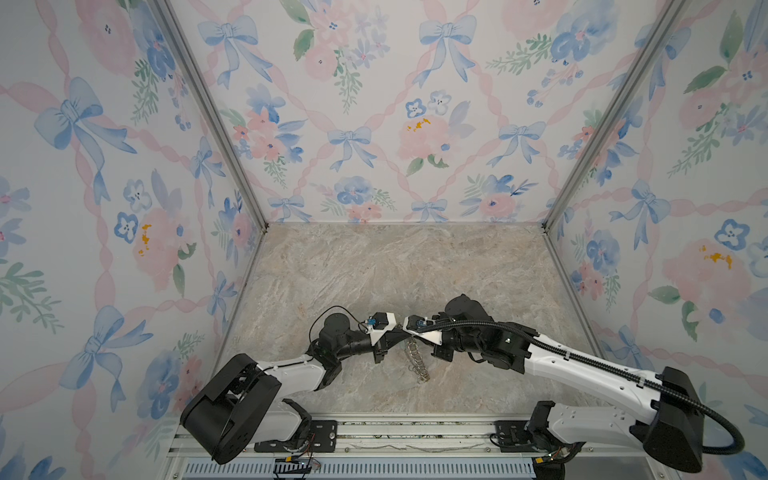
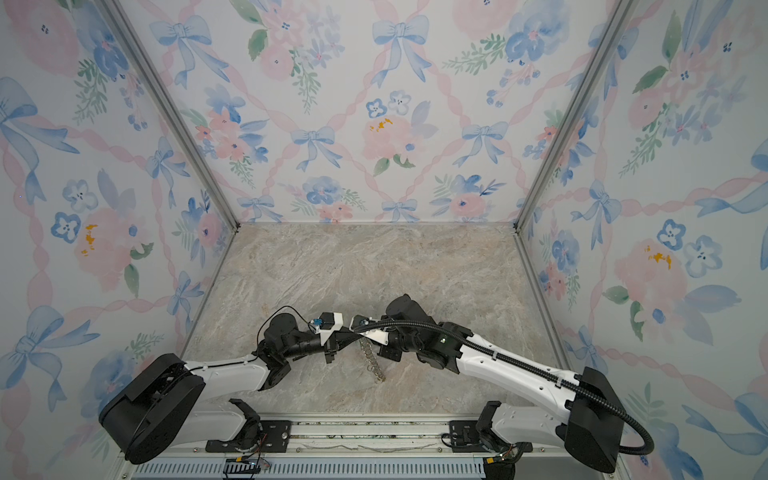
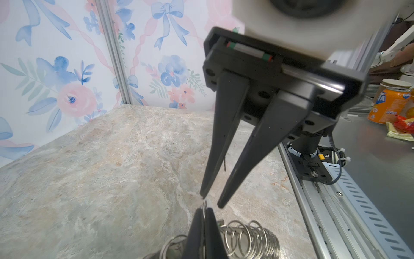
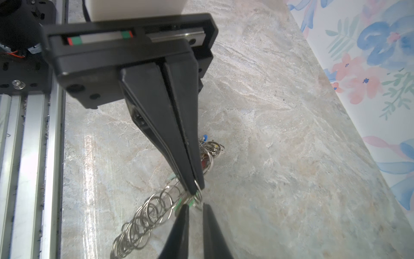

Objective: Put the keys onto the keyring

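The keyring (image 1: 417, 359) hangs edge-on like a chain of silver wire rings between the two arms in both top views, its lower end near the marble table (image 1: 395, 266). My left gripper (image 3: 204, 209) is shut on one wire ring at the keyring's upper end; the right wrist view shows its tips (image 4: 195, 189) pinching that ring. My right gripper (image 4: 195, 207) faces it tip to tip, open by a narrow gap, with a green key (image 4: 190, 203) just beside one finger. A blue key (image 4: 204, 136) and a red key (image 4: 203, 162) hang among the rings behind the left fingers.
Floral walls close the cell on three sides. An aluminium rail (image 1: 374, 432) with both arm bases runs along the front edge. In the left wrist view an orange can (image 3: 389, 105) stands outside the cell, beyond the rail.
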`<act>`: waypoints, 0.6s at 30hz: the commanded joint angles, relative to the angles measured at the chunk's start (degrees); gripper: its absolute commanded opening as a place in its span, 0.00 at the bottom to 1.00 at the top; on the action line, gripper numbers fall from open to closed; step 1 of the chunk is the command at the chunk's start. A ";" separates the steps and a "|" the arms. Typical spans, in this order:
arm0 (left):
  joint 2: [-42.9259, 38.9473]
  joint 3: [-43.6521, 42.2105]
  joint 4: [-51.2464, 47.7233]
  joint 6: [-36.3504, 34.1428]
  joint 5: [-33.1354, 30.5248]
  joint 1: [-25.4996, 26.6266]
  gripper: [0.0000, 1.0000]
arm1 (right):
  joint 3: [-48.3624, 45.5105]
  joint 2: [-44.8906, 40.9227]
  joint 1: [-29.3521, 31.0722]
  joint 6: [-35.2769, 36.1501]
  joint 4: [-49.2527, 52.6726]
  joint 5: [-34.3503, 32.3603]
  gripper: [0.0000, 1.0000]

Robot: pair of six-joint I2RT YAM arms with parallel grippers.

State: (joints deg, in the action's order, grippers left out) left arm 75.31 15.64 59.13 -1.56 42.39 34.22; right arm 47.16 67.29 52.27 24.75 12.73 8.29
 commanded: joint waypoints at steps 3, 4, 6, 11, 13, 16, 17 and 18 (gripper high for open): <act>-0.56 -0.71 7.92 4.39 -1.64 0.15 0.00 | -6.31 -3.45 -4.94 -5.64 -12.60 11.11 0.20; -0.22 -0.78 8.96 4.98 -1.45 0.15 0.00 | -6.99 -3.53 -5.44 -6.06 -13.55 12.01 0.21; 0.31 -1.04 11.18 6.17 -1.06 0.24 0.00 | -8.05 -3.63 -6.05 -6.25 -14.89 13.45 0.21; 2.46 -2.26 19.56 9.58 0.73 0.41 0.00 | -12.54 -4.98 -8.43 -8.23 -21.97 18.89 0.21; 3.45 -2.57 23.18 11.13 1.15 0.41 0.00 | -14.18 -6.01 -9.27 -9.13 -24.90 20.70 0.22; 5.39 -2.72 27.58 12.71 2.37 0.41 0.00 | -15.66 -7.03 -9.91 -9.94 -28.02 21.69 0.22; 5.99 -2.70 28.53 12.96 2.78 0.53 0.00 | -15.93 -6.90 -10.17 -10.30 -28.59 21.90 0.22; 6.41 -2.59 29.17 12.99 3.07 0.63 0.00 | -16.04 -6.68 -10.42 -10.58 -29.17 22.29 0.22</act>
State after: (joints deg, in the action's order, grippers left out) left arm 80.82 13.37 79.83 9.02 43.33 34.44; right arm 32.05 61.23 42.74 16.38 -10.74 27.29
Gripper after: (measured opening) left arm 0.048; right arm 0.220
